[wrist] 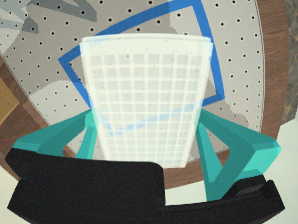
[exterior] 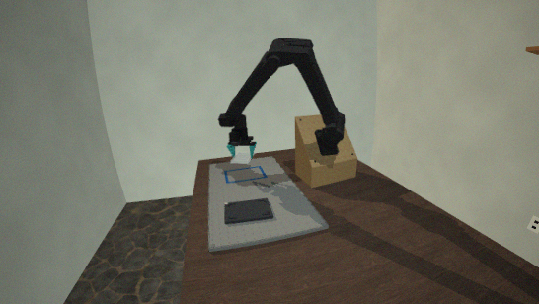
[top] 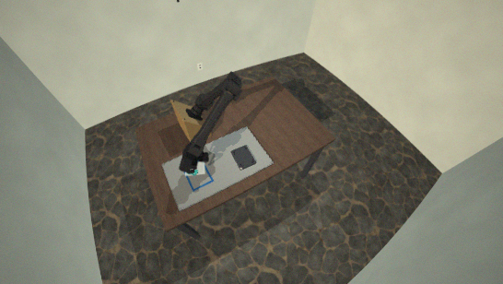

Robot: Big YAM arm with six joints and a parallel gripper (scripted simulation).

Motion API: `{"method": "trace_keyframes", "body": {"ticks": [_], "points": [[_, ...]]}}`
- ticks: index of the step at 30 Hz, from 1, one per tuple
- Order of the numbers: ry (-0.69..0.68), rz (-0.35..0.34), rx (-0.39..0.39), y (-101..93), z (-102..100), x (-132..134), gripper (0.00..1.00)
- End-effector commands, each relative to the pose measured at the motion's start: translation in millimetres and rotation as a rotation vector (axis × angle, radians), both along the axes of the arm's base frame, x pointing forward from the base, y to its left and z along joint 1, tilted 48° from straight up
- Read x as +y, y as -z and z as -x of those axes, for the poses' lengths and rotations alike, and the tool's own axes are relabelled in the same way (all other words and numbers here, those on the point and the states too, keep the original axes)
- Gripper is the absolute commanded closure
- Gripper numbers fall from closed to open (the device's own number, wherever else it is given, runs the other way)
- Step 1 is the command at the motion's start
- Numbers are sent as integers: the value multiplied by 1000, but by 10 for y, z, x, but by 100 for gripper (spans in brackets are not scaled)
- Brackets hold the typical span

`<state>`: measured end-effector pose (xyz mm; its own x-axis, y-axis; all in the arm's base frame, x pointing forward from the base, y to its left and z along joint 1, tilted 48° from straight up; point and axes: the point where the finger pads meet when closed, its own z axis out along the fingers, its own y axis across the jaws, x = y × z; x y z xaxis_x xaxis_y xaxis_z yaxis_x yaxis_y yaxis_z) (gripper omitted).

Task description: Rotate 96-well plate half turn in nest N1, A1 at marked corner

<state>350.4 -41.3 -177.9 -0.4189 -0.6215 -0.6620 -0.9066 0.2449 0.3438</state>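
My gripper (wrist: pixel 146 113), with teal fingers, is shut on the white, see-through 96-well plate (wrist: pixel 145 99). It holds the plate in the air above the blue taped outline B1 (exterior: pixel 245 174) at the far end of the grey deck (exterior: pixel 259 204). The plate also shows in the exterior view (exterior: pixel 241 158) and in the top view (top: pixel 195 171), near B1 (top: pixel 199 180). The dark plate nest N1 (exterior: pixel 248 210) lies empty on the deck's near part, also in the top view (top: pixel 242 157). I cannot make out the plate's cut corner.
A tan wooden wedge block (exterior: pixel 325 158) holds the arm's base at the right of the deck. The deck lies on a brown wooden table (exterior: pixel 346 237). The table's shadow (top: pixel 308 98) lies on the floor beyond it.
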Motion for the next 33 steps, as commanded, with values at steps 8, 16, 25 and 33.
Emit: {"method": "trace_keyframes", "body": {"ticks": [8,16,25,33], "points": [[2,9,-32,-36,-117,-83,100],[2,9,-32,-36,-117,-83,100],[-13,0,-14,53,-40,51,100],[-9,-3,-2,87,3,109,100]]}}
